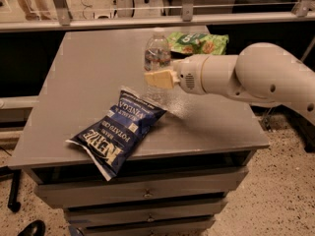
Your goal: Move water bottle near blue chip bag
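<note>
The water bottle (158,58) is a small clear ribbed bottle with a white cap, upright in my gripper (158,78). The gripper's tan fingers (160,79) are shut around the bottle's lower body, and the bottle's base is at or just above the grey table (93,77). The blue chip bag (118,130) lies flat at the table's front, dark navy with white lettering. The bottle stands just beyond the bag's upper right corner, a short gap away. My white arm comes in from the right.
A green snack bag (198,42) lies at the table's back right, behind my arm. The table has drawers (147,194) below its front edge. A metal rail and glass partition run behind the table.
</note>
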Tool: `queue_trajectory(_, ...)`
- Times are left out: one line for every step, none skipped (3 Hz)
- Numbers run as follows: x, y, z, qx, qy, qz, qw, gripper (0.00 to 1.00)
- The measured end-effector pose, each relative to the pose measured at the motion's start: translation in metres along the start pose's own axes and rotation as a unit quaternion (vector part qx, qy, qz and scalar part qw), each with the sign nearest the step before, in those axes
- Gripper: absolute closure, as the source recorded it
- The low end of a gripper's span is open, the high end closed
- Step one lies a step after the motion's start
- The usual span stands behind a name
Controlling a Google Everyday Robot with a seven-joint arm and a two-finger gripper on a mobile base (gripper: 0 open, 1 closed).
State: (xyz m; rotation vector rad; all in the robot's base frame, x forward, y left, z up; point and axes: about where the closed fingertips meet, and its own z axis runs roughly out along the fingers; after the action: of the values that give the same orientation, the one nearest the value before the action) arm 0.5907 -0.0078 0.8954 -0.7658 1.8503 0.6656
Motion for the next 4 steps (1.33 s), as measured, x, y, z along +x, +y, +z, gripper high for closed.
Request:
queue_trajectory(0.0129,0.0031,-0.0025,0.001,0.008,0.010,0.9999,0.82)
queue_trajectory(0.0081,0.0037,-0.0043,0.001,0.008,0.010,0.9999,0.59)
queue_trajectory(0.0077,0.0037,-0.0045,0.001,0.008,0.010,0.9999,0.36)
queue_trajectory(0.0076,0.0039,-0.0047,0.001,0.008,0.010,0.9999,0.10)
